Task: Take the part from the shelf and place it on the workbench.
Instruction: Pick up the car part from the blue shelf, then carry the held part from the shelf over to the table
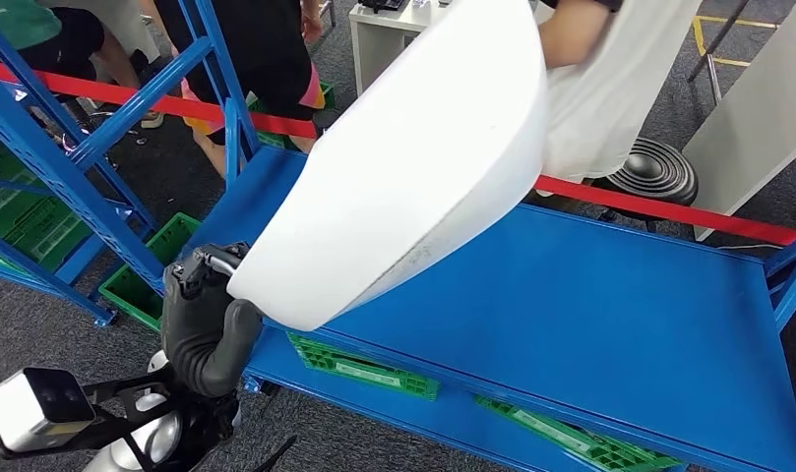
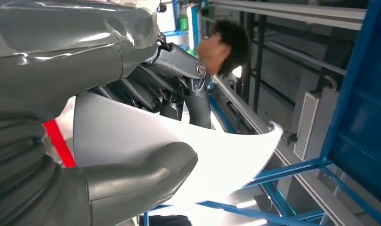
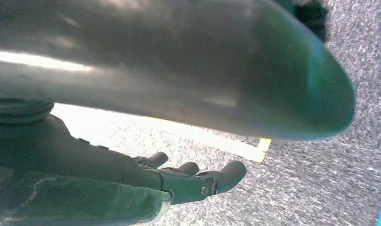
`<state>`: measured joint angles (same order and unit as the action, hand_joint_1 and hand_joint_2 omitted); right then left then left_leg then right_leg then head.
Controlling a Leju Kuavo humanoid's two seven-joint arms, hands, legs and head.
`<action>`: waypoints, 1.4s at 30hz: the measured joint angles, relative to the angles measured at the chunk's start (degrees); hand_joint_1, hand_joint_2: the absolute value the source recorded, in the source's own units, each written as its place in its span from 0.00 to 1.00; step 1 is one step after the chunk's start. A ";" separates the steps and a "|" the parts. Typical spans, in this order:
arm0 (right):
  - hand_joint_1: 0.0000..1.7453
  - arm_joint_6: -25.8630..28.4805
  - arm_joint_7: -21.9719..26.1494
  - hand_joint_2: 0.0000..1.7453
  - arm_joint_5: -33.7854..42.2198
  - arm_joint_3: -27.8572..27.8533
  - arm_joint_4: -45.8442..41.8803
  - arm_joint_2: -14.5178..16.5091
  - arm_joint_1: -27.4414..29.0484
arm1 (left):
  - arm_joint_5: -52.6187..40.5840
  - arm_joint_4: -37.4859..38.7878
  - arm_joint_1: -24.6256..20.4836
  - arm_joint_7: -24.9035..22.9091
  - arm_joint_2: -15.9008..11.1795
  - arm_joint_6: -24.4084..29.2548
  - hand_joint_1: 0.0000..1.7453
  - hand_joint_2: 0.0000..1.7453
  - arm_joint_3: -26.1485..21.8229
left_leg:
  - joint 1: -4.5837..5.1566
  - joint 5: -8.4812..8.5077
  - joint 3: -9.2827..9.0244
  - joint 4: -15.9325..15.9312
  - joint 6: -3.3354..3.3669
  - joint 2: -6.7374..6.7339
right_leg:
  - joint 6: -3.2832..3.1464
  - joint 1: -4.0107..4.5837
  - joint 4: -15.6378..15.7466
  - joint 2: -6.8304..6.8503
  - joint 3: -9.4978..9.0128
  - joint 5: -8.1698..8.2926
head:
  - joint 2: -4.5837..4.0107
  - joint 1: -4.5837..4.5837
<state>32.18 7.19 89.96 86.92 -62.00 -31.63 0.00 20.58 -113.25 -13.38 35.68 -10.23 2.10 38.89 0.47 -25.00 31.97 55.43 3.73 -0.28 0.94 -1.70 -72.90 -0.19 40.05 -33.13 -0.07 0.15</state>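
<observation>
Part point(image 1: 413, 167), white curved shell, pinched at lower edge by left hand point(image 1: 205, 320): thumb point(image 2: 141, 176) pressed on one face, darker fingers point(image 2: 179, 94) closed on the other; raised and tilted above blue shelf point(image 1: 610, 305), no longer resting on it. Right hand point(image 3: 188, 181) hanging over grey floor point(image 3: 329, 179), fingers loosely extended and apart, holding nothing. Grip confined to one edge of a large panel, far end unsupported; likely risks: rotation or slip within the pinch from the part's own leverage, or a knock of the far end against the shelf's blue upright point(image 1: 212, 69) during withdrawal. Person in white shirt point(image 1: 610, 88) close behind the raised end, arm near or touching it, contact unclear; possible collision on a wide swing. Red bar point(image 1: 659, 206) across the shelf's rear, green crates point(image 1: 359, 366) on the lower tier, further people beyond the frame. Workbench not identifiable.
</observation>
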 joint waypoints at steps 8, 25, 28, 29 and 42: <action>0.00 0.75 -0.05 0.00 -0.03 -0.11 0.12 0.80 -0.60 | 3.29 0.07 0.20 -2.43 0.12 -1.36 1.00 1.00 0.61 | 0.21 -1.42 1.09 2.70 -1.92 0.23 | 1.21 -0.32 13.78 0.14 -6.60 5.82 | 0.00 0.08; 0.00 0.86 -1.82 0.00 -1.70 0.02 1.04 3.18 -1.22 | 5.77 1.65 5.23 -1.42 -1.51 -6.09 1.00 1.00 0.81 | 0.11 -1.90 -0.73 1.98 -1.02 0.34 | 1.37 -0.33 14.25 0.14 -6.16 7.32 | 0.00 0.22; 0.00 0.91 -1.83 0.00 -1.79 0.07 1.09 3.20 -1.26 | 5.78 1.71 5.38 -1.38 -1.54 -6.12 1.00 1.00 0.84 | -0.10 0.14 -0.44 0.02 -0.13 -0.05 | 0.70 -0.16 9.42 0.23 -3.99 3.35 | 0.00 0.06; 0.00 0.94 -1.85 0.00 -1.84 0.08 1.11 3.14 -1.28 | 5.80 1.79 5.49 -1.36 -1.54 -6.15 1.00 1.00 0.85 | 0.00 0.58 0.10 -0.10 0.08 -0.06 | 0.33 -0.10 5.91 0.21 -2.70 1.16 | 0.00 0.02; 0.00 -10.15 -6.37 0.00 -3.26 1.60 6.85 6.43 -2.12 | 7.70 4.84 12.17 0.14 -3.28 -13.24 1.00 1.00 -1.38 | -0.36 1.04 6.23 4.64 -3.07 0.22 | -0.71 -0.26 14.69 0.02 -10.32 3.28 | 0.00 0.16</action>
<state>22.03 0.82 86.70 88.52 -55.15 -25.20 -2.12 28.28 -108.41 -1.21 35.82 -13.51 -11.14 37.51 0.11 -23.96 38.20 60.07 0.66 -0.06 0.22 -1.96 -58.21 -0.17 29.74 -29.85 -0.07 0.31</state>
